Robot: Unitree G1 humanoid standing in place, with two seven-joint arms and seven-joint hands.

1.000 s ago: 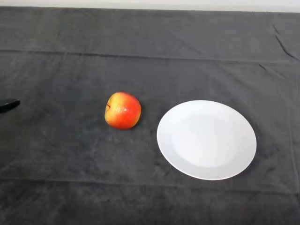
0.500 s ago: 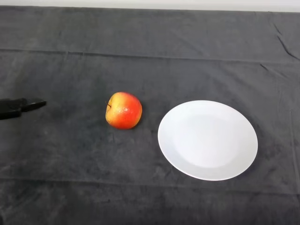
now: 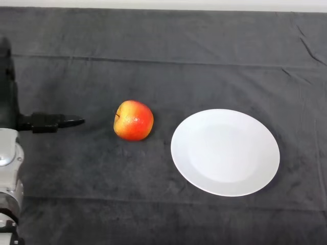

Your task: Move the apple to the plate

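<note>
A red and yellow apple sits on the dark cloth near the middle of the table. A white plate lies to its right, a short gap away, with nothing on it. My left hand comes in from the left edge at the apple's height. One black finger points straight toward the apple and stops a little short of it. The hand is open and holds nothing. Another part of the hand rises along the left edge.
The dark cloth covers the whole table, with creases across the far side and near the front. The silver-grey forearm stands at the lower left edge.
My left hand has moved right from the left edge toward the apple, and the forearm has come into view. The apple and plate have stayed in place.
</note>
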